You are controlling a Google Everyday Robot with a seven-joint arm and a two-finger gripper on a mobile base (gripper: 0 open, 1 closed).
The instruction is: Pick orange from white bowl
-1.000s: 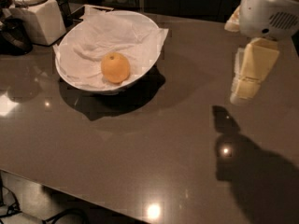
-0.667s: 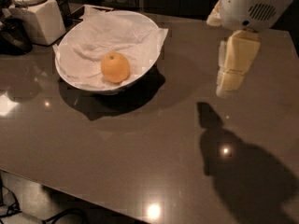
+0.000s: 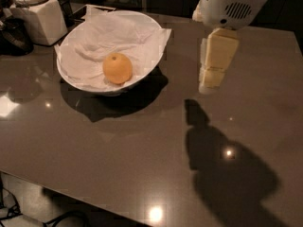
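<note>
The orange (image 3: 117,68) lies in the white bowl (image 3: 142,74), on crumpled white paper, at the back left of the dark table. The bowl is several times wider than the fruit. My gripper (image 3: 210,82) hangs from the white arm housing (image 3: 229,4) at the upper right, above the table. It is to the right of the bowl, about a bowl's width from the orange, and clear of both. It holds nothing that I can see.
A white boxy container (image 3: 40,18) with stacked dishes stands at the back left, with a dark object (image 3: 14,34) beside it. The table's front edge (image 3: 71,183) runs across the bottom left. The arm's shadow (image 3: 222,164) falls on the table.
My arm and gripper have moved left across the table, toward the bowl. The orange and bowl have not moved.
</note>
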